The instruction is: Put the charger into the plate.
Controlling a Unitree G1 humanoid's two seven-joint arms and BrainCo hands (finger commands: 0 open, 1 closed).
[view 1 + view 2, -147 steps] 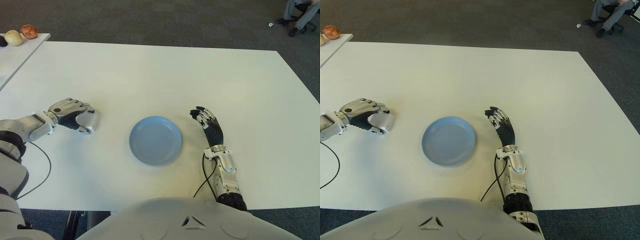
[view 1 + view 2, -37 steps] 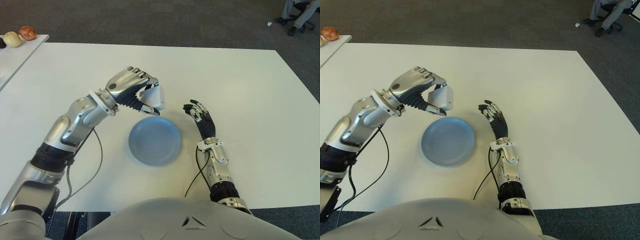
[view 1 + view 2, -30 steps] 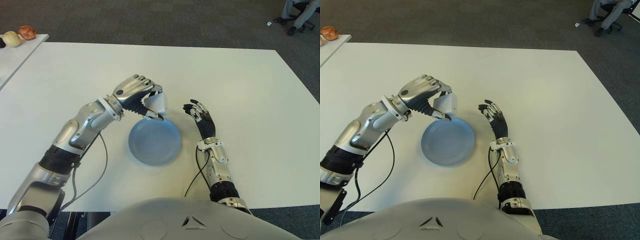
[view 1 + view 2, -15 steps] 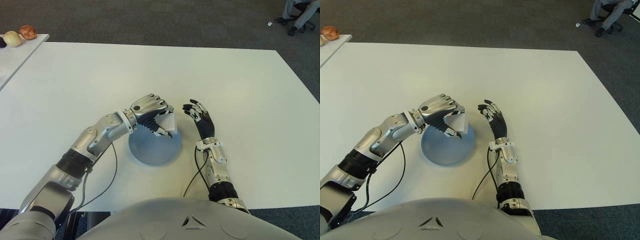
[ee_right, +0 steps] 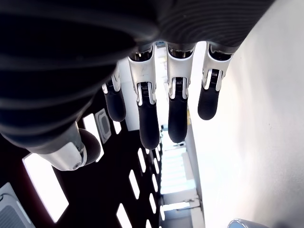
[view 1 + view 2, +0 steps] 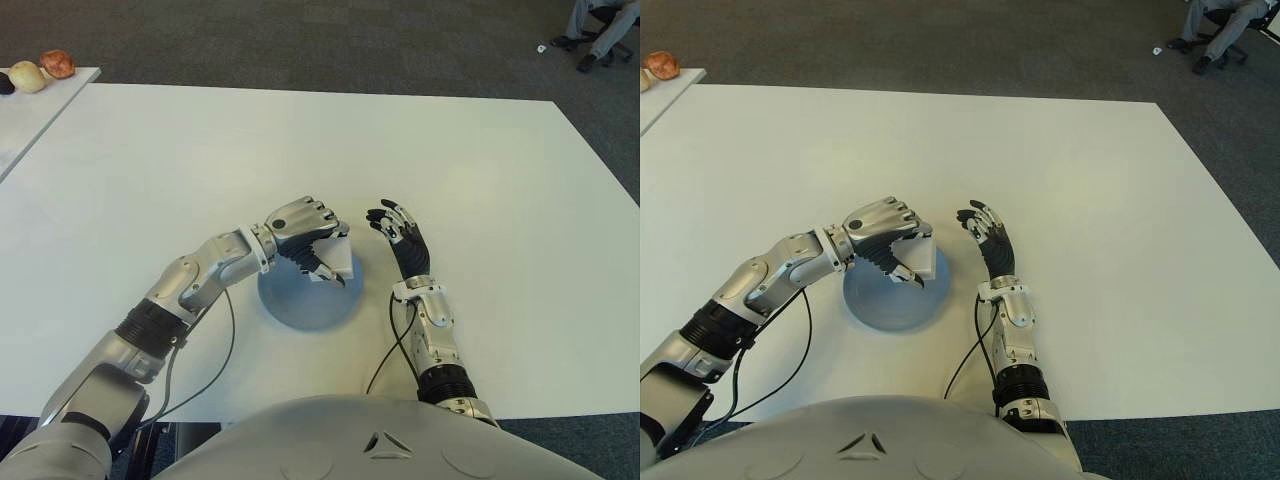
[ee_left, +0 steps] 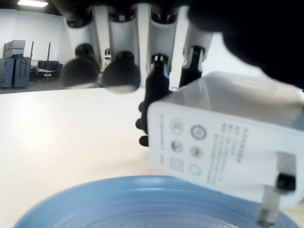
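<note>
A white charger (image 6: 337, 263) with printed symbols and a metal prong (image 7: 223, 154) is held in my left hand (image 6: 310, 240), whose fingers curl around it. The hand hovers over the far part of the blue plate (image 6: 300, 308), which lies on the white table near its front middle. In the left wrist view the charger hangs just above the plate's rim (image 7: 118, 199); I cannot tell whether they touch. My right hand (image 6: 402, 236) shows just right of the plate, fingers spread and holding nothing.
The white table (image 6: 480, 180) stretches wide on all sides. A second table (image 6: 30, 110) at the far left carries small rounded items (image 6: 42, 70). A seated person's legs (image 6: 598, 22) show at the far right on the carpet.
My left hand has carried the charger from the table's left side across to the plate and lowered it over the plate; in the last half second it sank slightly. The right hand stays put.
</note>
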